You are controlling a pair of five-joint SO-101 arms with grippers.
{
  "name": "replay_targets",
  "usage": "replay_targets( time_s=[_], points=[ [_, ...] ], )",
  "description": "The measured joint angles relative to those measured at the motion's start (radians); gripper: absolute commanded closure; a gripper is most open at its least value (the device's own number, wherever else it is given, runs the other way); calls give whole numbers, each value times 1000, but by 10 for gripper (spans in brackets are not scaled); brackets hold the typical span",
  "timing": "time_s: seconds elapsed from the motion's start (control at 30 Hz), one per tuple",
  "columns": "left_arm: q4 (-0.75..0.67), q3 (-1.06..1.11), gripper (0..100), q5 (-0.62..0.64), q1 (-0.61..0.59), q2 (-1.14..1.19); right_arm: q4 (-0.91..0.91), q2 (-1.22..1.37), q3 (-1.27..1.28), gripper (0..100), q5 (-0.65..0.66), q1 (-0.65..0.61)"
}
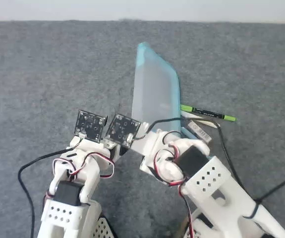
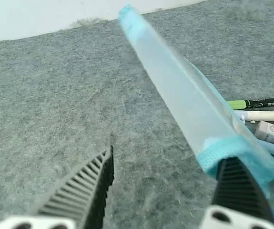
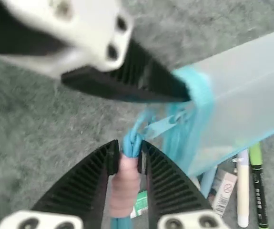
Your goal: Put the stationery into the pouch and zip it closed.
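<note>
The pouch (image 1: 154, 89) is translucent with light-blue edging and stands lifted on end above the grey mat. My right gripper (image 3: 129, 148) is shut on the blue zipper end of the pouch (image 3: 241, 90), with a pink piece between its fingers. My left gripper (image 2: 167, 160) is open, and one finger (image 2: 237, 183) rests against the blue corner of the pouch (image 2: 189, 105). Stationery lies on the mat beside the pouch: a green pen (image 1: 209, 114) (image 3: 257, 191), a white pen (image 3: 243, 186) and a labelled eraser (image 3: 222, 186).
Grey felt (image 1: 43, 69) covers the table to a pale wall at the far edge. Both arms crowd together at the pouch's near end, with black cables (image 1: 30, 166) trailing off them. Open mat lies to the left of the pouch.
</note>
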Motion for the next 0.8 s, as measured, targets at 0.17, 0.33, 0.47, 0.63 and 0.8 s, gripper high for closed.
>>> replay_targets(
  time_s=[0.17, 0.33, 0.47, 0.63, 0.8],
  points=[
    [-12, 0, 678, 11, -44, 0, 9, 0, 58, 993, 12, -8],
    [-57, -2, 678, 23, -124, 0, 9, 0, 66, 993, 14, 58],
    [-57, -2, 678, 28, -127, 0, 3, 0, 66, 993, 14, 133],
    [-57, -2, 678, 28, -127, 0, -61, 0, 66, 991, -84, 167],
    [-57, -2, 678, 28, -126, 0, -161, 0, 124, 948, -213, 81]
  ],
)
